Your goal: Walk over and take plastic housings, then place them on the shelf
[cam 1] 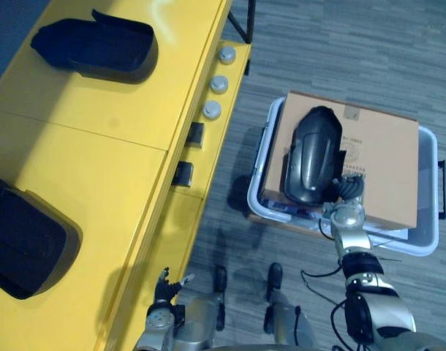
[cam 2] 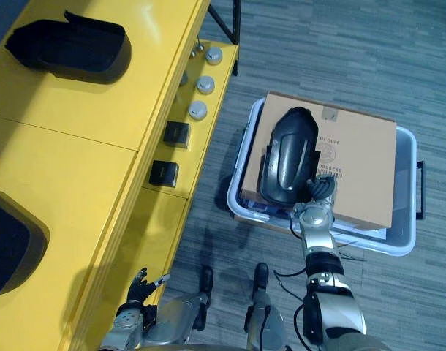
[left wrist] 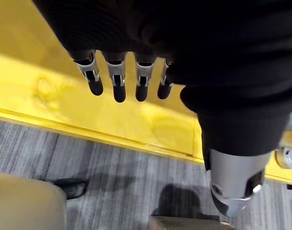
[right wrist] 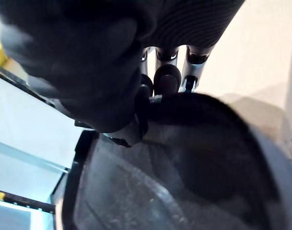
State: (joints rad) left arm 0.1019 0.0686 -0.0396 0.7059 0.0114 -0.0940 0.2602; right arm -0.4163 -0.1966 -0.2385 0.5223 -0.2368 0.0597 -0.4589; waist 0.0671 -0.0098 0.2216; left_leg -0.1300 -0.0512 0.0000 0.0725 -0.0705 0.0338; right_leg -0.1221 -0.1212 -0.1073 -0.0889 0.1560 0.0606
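Atop box (cam 1: 387,157), right hand (cam 1: 348,191) fingers (right wrist: 168,79) grasping housing (cam 1: 313,153) (rim partly hidden), left hand (cam 1: 164,291) released.

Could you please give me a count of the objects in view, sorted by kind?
Black plastic housings: 3
Round silver knobs: 3
Small black blocks: 2
Cardboard box: 1
Pale plastic bin: 1
Yellow shelf: 1
Total: 11

The right hand (right wrist: 166,79) curls over the rim of a dark plastic housing (right wrist: 198,148).
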